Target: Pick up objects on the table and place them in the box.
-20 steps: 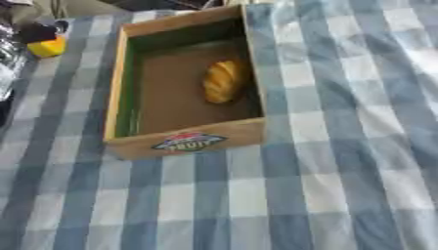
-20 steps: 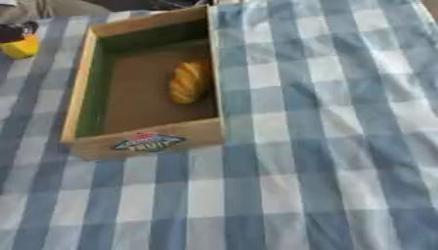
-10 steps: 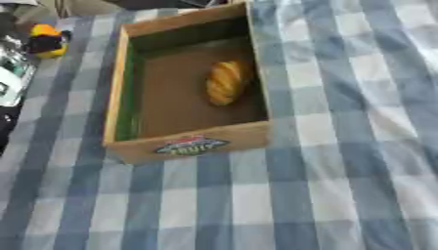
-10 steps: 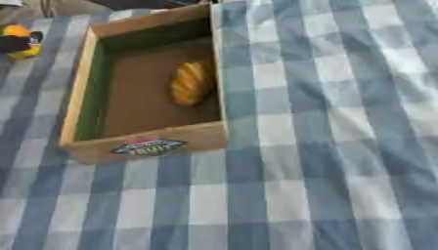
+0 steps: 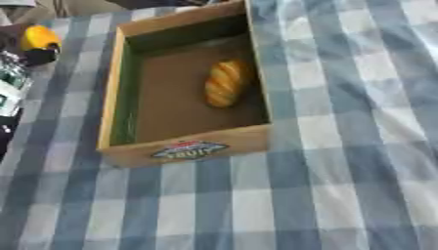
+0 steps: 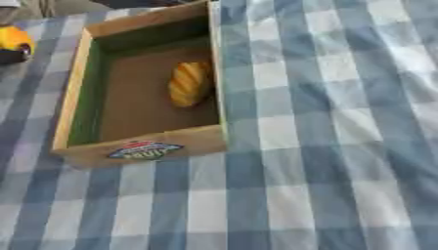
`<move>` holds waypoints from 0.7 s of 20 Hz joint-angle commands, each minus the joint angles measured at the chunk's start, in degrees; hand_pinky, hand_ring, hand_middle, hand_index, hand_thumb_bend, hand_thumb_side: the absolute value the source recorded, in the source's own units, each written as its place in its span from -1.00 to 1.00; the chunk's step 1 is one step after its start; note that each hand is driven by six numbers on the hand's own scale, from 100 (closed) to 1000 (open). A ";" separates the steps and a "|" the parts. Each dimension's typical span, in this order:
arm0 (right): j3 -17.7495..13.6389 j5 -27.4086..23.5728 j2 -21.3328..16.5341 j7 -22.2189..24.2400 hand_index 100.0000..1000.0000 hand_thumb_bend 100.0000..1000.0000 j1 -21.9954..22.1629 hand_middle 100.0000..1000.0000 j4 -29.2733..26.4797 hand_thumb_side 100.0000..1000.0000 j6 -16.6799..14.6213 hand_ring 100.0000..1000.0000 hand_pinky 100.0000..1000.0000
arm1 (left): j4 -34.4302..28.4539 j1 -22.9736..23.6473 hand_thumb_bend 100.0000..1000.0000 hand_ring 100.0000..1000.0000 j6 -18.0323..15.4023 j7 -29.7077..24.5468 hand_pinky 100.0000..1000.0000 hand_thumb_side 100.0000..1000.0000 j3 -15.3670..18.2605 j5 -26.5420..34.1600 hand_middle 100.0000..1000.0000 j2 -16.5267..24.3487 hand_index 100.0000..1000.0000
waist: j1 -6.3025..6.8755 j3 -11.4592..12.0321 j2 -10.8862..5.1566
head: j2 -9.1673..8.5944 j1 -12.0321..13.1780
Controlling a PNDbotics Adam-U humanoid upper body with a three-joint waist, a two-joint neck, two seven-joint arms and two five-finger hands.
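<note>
Looking down at the table (image 5: 359, 161), covered in a blue-and-white checked cloth. On it sits an open rectangular wooden box (image 5: 116, 112) with a brown floor and green-painted inner walls; its long axis runs away from me, tilted slightly to the right at the far end.

Inside the box lies a golden-brown ridged bread loaf (image 5: 224, 83), resting on the floor in the right half, close against the right wall, nearer the far end than the near one. Its long axis follows the box's long axis, the far tip leaning a little to the right.

On the near outer wall of the box is an oval label (image 5: 190, 149) in red, white and blue-green; the lettering is too blurred to read.

Beyond the box's far left corner, near the table's left edge, my left hand, yellow and rounded with a black part (image 6: 12, 43), is apart from the box.

Only part of my left hand shows in either view, so I cannot tell how my fingers stand
</note>
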 commanded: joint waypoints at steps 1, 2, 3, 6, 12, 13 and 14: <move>-0.31 -0.33 -0.94 0.30 0.59 -0.96 -0.49 0.18 -0.93 -0.11 0.05 0.69 0.58 | -0.74 -0.71 -0.73 0.26 -1.07 1.06 0.45 -0.72 0.12 0.93 0.02 1.93 0.33 | -0.15 -0.02 -1.41 | -0.76 0.28; -0.31 -0.34 -0.90 0.31 0.59 -0.96 -0.46 0.18 -0.93 -0.11 0.09 0.69 0.58 | -0.79 -0.72 -0.96 0.22 -1.39 1.41 0.42 -1.00 0.10 1.37 -0.03 1.79 0.27 | -0.18 0.06 -1.45 | -0.64 0.24; -0.31 -0.35 -0.88 0.31 0.59 -0.96 -0.41 0.18 -0.93 -0.11 0.12 0.69 0.58 | -0.94 -0.74 -1.00 0.20 -1.69 1.70 0.41 -1.00 0.01 1.87 -0.05 1.65 0.24 | -0.23 0.20 -1.51 | -0.49 0.20; -0.28 -0.49 -0.83 0.30 0.59 -0.97 -0.26 0.18 -0.93 -0.11 0.22 0.69 0.58 | -2.72 -0.78 -1.00 0.17 -2.99 2.84 0.39 -1.00 -0.78 2.79 -0.12 1.44 0.13 | -0.35 0.65 -1.87 | 0.08 0.02; -0.21 -0.85 -0.57 0.41 0.59 -0.96 0.08 0.18 -0.93 -0.12 0.51 0.69 0.58 | -8.99 -0.97 -1.00 0.17 -4.75 2.55 0.41 -0.99 -3.44 1.48 -0.15 1.06 0.08 | -1.04 2.08 -3.72 | 1.78 -0.75; -0.29 -0.90 -0.57 0.33 0.59 -0.96 0.24 0.18 -0.93 -0.13 0.50 0.69 0.58 | -10.88 -0.95 -1.00 0.17 -5.17 1.87 0.41 -1.00 -4.28 0.79 -0.15 1.04 0.08 | -1.29 2.55 -4.18 | 2.27 -1.07; -0.35 -0.95 -0.60 0.23 0.59 -0.96 0.39 0.18 -0.93 -0.13 0.49 0.69 0.58 | -12.91 -0.91 -1.00 0.17 -5.52 0.99 0.42 -1.00 -5.08 -0.01 -0.15 0.98 0.08 | -1.50 2.98 -4.61 | 2.73 -1.41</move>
